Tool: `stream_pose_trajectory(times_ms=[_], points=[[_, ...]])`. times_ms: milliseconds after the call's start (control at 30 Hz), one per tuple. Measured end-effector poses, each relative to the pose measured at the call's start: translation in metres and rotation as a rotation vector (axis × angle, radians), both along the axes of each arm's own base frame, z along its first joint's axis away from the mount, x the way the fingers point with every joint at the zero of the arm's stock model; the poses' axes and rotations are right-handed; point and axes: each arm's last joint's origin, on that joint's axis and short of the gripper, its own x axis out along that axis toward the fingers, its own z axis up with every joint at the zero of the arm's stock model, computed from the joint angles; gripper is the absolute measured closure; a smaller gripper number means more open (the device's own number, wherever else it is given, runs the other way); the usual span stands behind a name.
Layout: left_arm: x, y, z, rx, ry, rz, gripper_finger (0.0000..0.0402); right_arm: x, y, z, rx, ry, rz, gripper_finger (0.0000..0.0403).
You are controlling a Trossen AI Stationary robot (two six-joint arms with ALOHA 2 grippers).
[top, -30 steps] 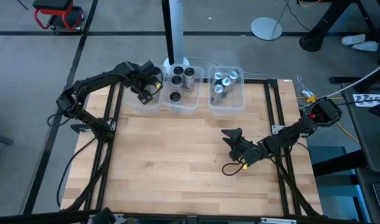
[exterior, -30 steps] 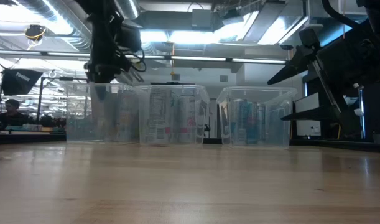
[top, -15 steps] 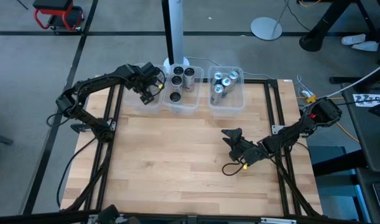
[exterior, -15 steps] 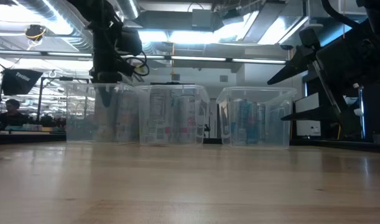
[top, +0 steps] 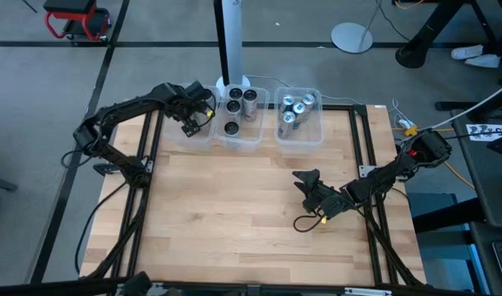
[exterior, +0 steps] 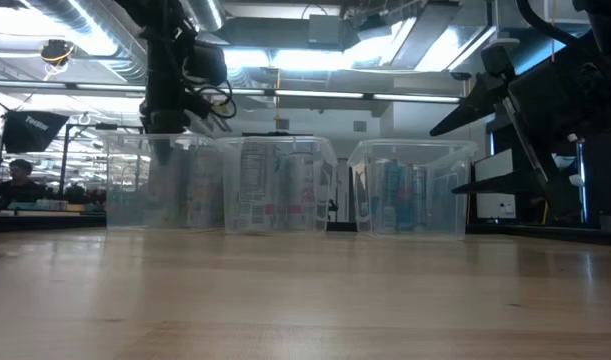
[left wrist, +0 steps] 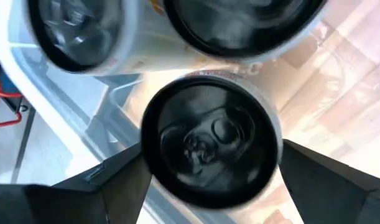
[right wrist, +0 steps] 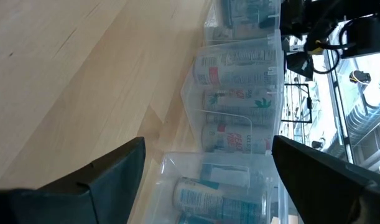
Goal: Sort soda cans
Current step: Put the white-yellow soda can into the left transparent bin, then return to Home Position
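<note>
My left gripper [top: 191, 122] points down over the clear left bin [top: 203, 136] at the table's far edge and is shut on a dark-topped soda can [left wrist: 211, 143]. In the low view this gripper [exterior: 171, 112] stands just above that bin's rim. The middle bin [top: 241, 142] holds several dark-topped cans [top: 232, 107] standing upright. The right bin [top: 300, 138] holds several teal-topped cans [top: 293, 105]. My right gripper [top: 306, 179] waits open above the right half of the table and holds nothing. My left gripper holds the soda can by its upper side wall, just under the rim [left wrist: 270, 115], pinched between the two fingers [left wrist: 109, 186]. The fingers come from above, pointing down. The can sits upright with its dark top toward the wrist camera; whether its base rests on the bin floor I cannot tell.
Three clear bins stand in a row along the far edge. A white pole base [top: 232, 82] stands right behind the middle bin. The wooden tabletop [top: 226, 214] stretches bare toward the near edge. A cable loop [top: 304, 222] lies beside my right arm.
My left gripper, still shut on the can, has swayed a little toward the middle bin and come back over the left bin. My right arm has kept still.
</note>
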Motion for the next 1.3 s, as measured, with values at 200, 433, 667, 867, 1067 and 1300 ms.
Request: stream_pose_trajectory(times_ms=[200, 433, 667, 867, 1067, 1300], points=[[-0.002, -0.002, 0.023, 0.042, -0.049, -0.002, 0.0078, 0.000, 0.000, 0.000, -0.001, 0.000, 0.000, 0.0055], [-0.013, -0.013, 0.062, 0.134, -0.169, -0.014, 0.0078, 0.000, 0.000, 0.000, -0.009, 0.006, 0.003, 0.0055], [-0.025, -0.043, 0.095, 0.155, -0.448, -0.111, 0.0127, 0.000, 0.000, 0.000, -0.009, 0.006, 0.003, 0.0055], [-0.021, -0.081, 0.101, -0.014, -0.780, -0.411, 0.0207, 0.004, -0.002, 0.003, 0.024, -0.027, 0.003, 0.0055], [-0.012, -0.117, 0.066, -0.115, -0.842, -0.648, 0.0297, 0.019, -0.012, 0.011, 0.089, -0.032, 0.074, 0.0055], [-0.009, -0.148, 0.027, -0.092, -0.982, -0.830, 0.0391, 0.042, -0.044, 0.030, 0.146, -0.008, 0.263, 0.0107]])
